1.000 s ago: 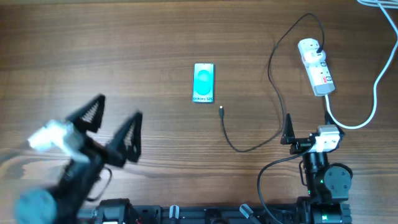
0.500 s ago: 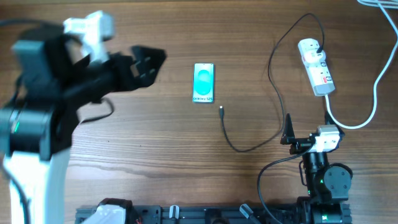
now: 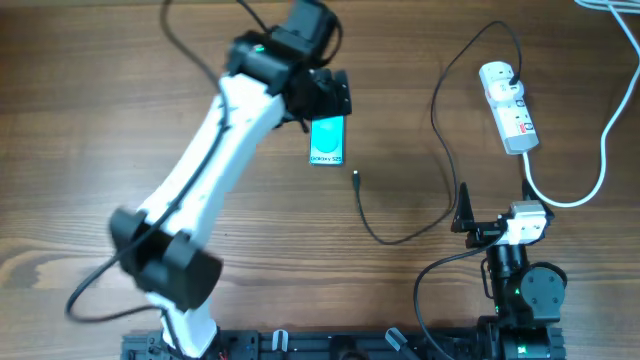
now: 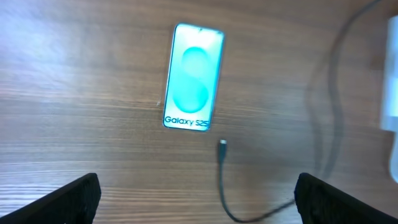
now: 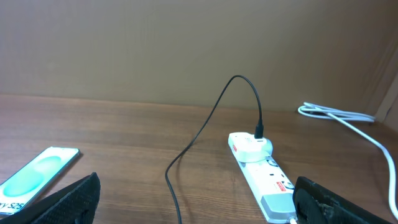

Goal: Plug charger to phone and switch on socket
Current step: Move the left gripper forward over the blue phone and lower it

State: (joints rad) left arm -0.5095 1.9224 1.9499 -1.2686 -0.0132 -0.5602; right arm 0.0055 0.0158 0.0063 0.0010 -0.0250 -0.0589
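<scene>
The left arm has swung from the near left corner of the table (image 3: 120, 60) across to the middle, and its gripper (image 3: 331, 94) now hangs over the far end of the phone (image 3: 327, 145). Its fingers are spread wide and hold nothing. The phone lies flat, screen up. Just off its near end lies the charger (image 3: 400, 237) tip, loose and not plugged in. The cable loops toward the right, to the socket (image 3: 508, 120) near the far right corner. The right gripper (image 5: 198, 198) waits at the near edge, also wide apart and empty. The arm is probably setting up to steady the phone, though its height above it is hard to judge.
</scene>
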